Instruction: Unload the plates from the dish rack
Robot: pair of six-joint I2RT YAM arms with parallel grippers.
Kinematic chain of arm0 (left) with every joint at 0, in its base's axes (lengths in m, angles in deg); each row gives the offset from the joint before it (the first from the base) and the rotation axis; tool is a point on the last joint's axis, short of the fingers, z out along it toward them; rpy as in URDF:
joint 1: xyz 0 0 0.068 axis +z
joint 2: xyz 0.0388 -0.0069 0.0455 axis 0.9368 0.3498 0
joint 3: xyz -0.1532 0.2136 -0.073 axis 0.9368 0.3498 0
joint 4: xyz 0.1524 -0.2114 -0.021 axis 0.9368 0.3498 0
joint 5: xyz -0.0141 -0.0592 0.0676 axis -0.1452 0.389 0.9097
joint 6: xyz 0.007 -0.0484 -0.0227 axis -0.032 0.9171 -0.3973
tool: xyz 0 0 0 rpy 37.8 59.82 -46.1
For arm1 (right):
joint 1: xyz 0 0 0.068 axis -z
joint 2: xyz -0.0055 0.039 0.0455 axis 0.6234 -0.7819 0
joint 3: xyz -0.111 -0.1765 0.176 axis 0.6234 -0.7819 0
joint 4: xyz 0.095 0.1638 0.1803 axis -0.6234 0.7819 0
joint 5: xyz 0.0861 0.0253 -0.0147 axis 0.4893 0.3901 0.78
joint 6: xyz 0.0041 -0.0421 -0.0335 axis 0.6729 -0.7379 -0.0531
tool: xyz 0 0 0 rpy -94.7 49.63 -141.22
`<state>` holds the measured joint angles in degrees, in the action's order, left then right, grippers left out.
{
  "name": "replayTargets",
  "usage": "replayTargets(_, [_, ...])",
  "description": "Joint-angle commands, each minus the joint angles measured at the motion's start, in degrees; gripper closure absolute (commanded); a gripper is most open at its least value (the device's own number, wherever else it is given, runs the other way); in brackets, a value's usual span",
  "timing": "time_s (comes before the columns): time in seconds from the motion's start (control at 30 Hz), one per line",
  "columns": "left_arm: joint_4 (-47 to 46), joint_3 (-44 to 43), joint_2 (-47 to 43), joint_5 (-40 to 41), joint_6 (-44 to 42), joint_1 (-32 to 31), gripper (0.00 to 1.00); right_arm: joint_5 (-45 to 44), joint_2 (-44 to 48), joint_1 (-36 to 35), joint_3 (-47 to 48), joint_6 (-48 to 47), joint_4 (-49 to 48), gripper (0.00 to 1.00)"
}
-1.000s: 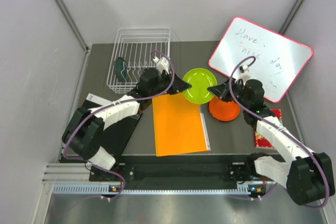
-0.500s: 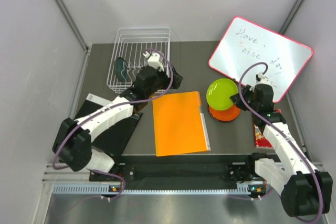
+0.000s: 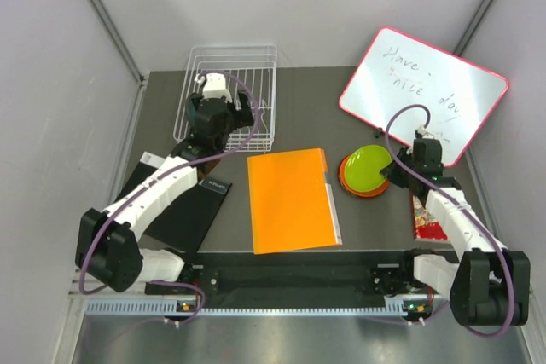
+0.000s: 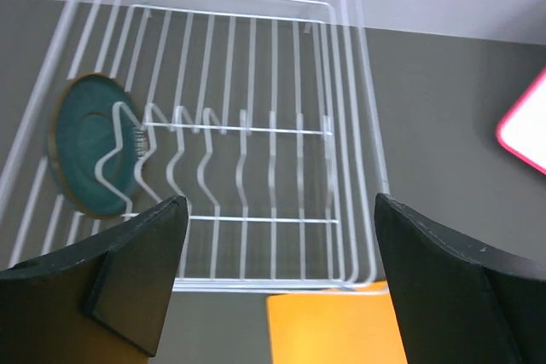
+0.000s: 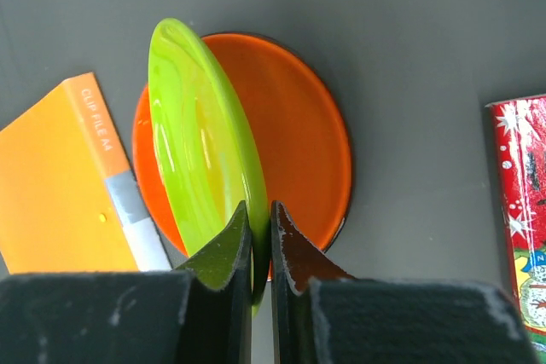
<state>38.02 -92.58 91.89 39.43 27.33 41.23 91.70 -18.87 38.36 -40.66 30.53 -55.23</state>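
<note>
Right hand (image 5: 260, 219) is clamping the rim of the tilted lime green round plate (image 5: 192, 138) over the plain orange round plate (image 5: 294, 134) lying on the dark grey surface (image 5: 401, 23) | left hand (image 4: 277, 210) is hovering, spread wide apart, above the white wire dish rack (image 4: 256, 66) | dark teal round plate (image 4: 81, 155) is standing among its left-end prongs.

The white wire dish rack (image 4: 247, 129) holds a dark teal plate (image 4: 81, 151) standing on edge at its left end. Well right of the rack, a lime green plate (image 5: 192, 142) is tilted over the flat orange plate (image 5: 299, 151).
</note>
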Motion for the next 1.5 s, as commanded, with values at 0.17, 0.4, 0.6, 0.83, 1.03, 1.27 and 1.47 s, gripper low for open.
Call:
replayTargets(0.17, [1.0,0.69,-0.86,-2.48,2.22,9.56,0.06,3.45,-3.21,1.53,1.17,-2.51,-2.46,0.82])
replayTargets(0.4, [1.96,0.34,0.81,-5.65,3.37,13.79,0.06,0.29,-1.54,1.53,3.98,-6.29,4.39,0.48])
replayTargets(0.6, [3.02,0.52,2.04,-5.21,3.45,16.34,0.06,-3.32,1.18,1.53,6.45,-8.23,9.4,0.35])
replayTargets(0.83, [1.0,0.08,5.29,-5.21,3.72,19.59,0.08,-4.64,6.01,1.53,6.8,-8.05,10.99,0.34])
replayTargets(1.03, [-1.9,-1.24,10.47,-4.07,3.19,20.91,0.12,-4.19,5.49,1.53,7.33,-8.14,10.82,0.33])
replayTargets(1.27, [-5.41,-3.7,17.15,-2.66,4.95,22.67,0.15,-3.76,3.82,1.53,6.71,-8.23,9.32,0.33])
replayTargets(1.47, [-6.92,-5.89,20.93,-1.7,5.91,23.11,0.19,-3.49,1.28,1.53,6.89,-8.84,8.53,0.33])
